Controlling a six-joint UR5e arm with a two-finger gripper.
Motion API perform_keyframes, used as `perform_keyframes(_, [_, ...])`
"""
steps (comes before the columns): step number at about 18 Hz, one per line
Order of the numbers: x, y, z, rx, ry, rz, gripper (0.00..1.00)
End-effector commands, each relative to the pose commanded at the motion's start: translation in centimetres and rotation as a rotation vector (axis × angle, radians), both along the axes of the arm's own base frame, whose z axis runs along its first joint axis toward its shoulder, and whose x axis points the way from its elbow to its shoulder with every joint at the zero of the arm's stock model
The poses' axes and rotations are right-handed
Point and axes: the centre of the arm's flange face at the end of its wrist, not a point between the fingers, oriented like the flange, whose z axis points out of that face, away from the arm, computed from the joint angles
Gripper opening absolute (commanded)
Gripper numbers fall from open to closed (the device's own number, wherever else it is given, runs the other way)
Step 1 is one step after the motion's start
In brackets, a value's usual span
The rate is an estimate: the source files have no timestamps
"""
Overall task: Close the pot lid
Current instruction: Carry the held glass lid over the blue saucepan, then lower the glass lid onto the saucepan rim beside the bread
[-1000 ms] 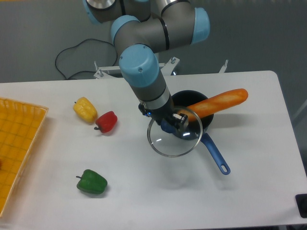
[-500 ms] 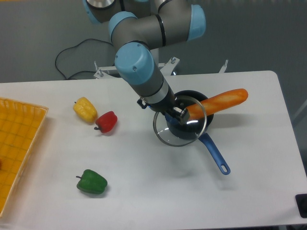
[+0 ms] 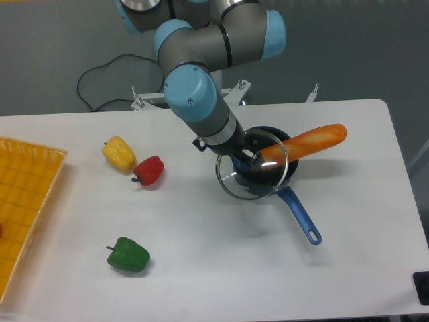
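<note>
- The end effector (image 3: 242, 158) hangs from the grey and light-blue arm (image 3: 198, 100) over the near-left part of the pot (image 3: 275, 149), its fingers pinched on the centre knob of the lid (image 3: 251, 173).
- The lid is a clear glass disc with a thin metal rim. It sits directly under the end effector, tilted, and reaches past the pot's near-left edge over the table (image 3: 201, 255).
- The knob itself is mostly hidden by the fingers; only a dark blue patch shows beneath them.
- The pot is black and round, just behind and to the right of the lid as the camera sees it. Its long blue handle (image 3: 300, 218) runs out toward the near right above the table.
- An orange baguette-like loaf (image 3: 305, 143) lies slanted across the pot, its lower end inside the rim beside the end effector and its upper end sticking out past the far-right rim.
- The lid's far edge overlaps the lower end of the loaf in this view; whether they touch cannot be told.
- Well to the left on the table lie a yellow pepper (image 3: 118, 153) and a red pepper (image 3: 149, 170), just beside each other.
- A green pepper (image 3: 128, 254) lies nearer the camera, apart from the other two.
- A yellow tray (image 3: 23, 201) sits at the left edge of the table.
</note>
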Motion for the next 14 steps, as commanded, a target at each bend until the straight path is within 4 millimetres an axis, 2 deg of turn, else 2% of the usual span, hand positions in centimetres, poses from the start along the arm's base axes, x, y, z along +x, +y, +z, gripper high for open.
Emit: perform_keyframes(14, [-0.2, -0.9, -1.3, -0.015, -0.032, -0.028, 0.55])
